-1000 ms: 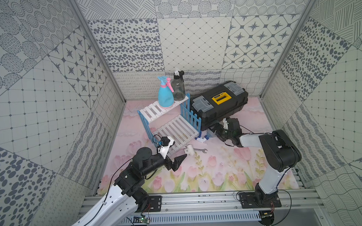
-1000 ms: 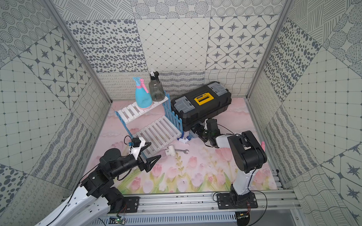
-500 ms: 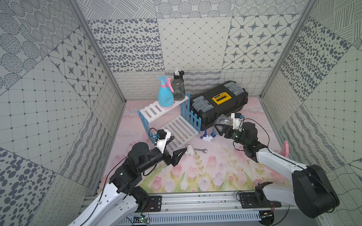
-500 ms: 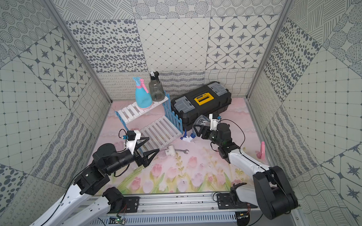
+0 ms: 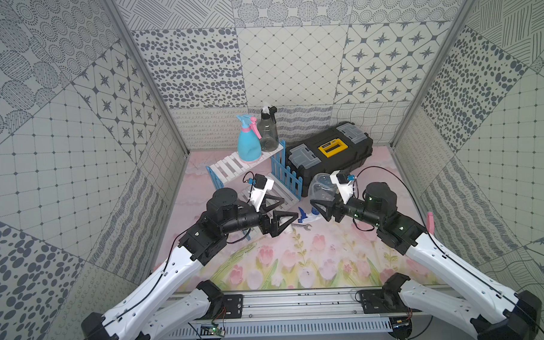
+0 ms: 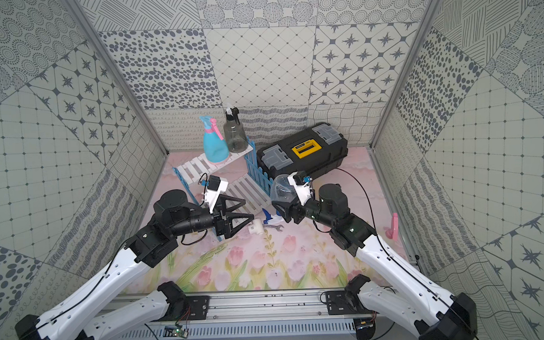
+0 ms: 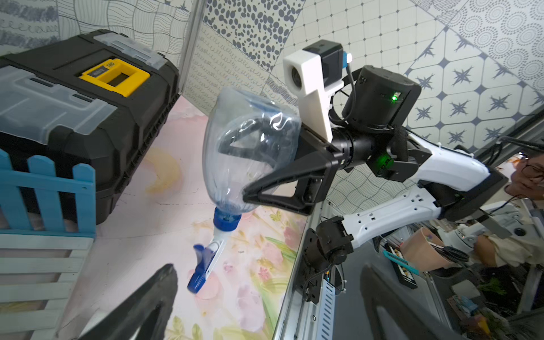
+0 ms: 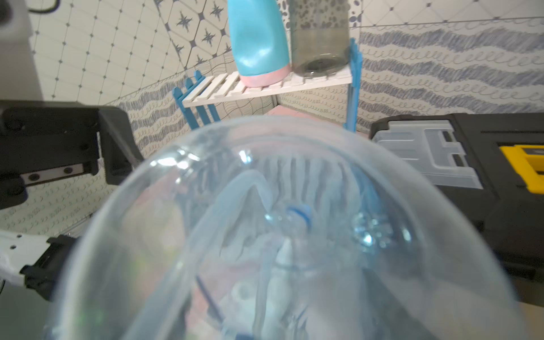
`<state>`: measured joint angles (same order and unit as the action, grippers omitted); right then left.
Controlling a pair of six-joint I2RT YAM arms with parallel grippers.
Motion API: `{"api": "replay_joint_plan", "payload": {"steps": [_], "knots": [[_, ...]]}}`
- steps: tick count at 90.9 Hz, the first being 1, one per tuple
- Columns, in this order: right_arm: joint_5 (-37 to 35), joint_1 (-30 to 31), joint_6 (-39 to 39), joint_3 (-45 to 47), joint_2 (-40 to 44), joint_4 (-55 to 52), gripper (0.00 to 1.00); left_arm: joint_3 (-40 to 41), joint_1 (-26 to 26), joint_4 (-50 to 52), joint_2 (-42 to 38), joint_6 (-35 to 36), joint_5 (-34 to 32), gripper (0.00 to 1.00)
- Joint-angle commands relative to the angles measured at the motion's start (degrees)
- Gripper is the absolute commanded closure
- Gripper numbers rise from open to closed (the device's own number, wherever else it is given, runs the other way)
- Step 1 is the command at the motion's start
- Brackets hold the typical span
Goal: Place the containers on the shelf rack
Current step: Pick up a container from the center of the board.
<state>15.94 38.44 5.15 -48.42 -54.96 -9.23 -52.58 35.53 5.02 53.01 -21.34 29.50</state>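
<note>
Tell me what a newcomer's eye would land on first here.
The clear spray bottle, gripped head-down in mid-air by the right gripper, in front of the black toolbox. Next, the light blue bottle and smoky grey bottle standing side by side on the shelf rack, top shelf.

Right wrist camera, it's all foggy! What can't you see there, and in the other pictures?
Right wrist view: clear spray bottle fills the lower middle, blurring what's behind it.
Left wrist view: the fingers at the bottom edge are blurred and cut off.
Both top views: shelf rack lower shelf partly behind the left gripper; pink-topped bottle too small to make out.
</note>
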Motion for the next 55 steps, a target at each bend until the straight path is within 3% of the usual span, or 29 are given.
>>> {"api": "replay_joint_plan", "payload": {"steps": [1, 21, 55], "knots": [[-4.1, 3.93, -5.87, -3.63, -2.47, -4.83, 0.34, -1.62, 0.45, -8.76, 3.13, -6.14, 10.22, 0.01], [-4.97, 9.26, -7.99, -8.25, -7.23, -6.45, 0.33, -0.87, 0.94, -8.41, 4.86, -5.53, 9.85, 0.01], [-5.77, 13.17, -9.19, -11.63, -10.34, -8.76, 0.33, -0.57, 2.01, -3.27, 7.07, -1.52, 1.92, 0.01]]}}
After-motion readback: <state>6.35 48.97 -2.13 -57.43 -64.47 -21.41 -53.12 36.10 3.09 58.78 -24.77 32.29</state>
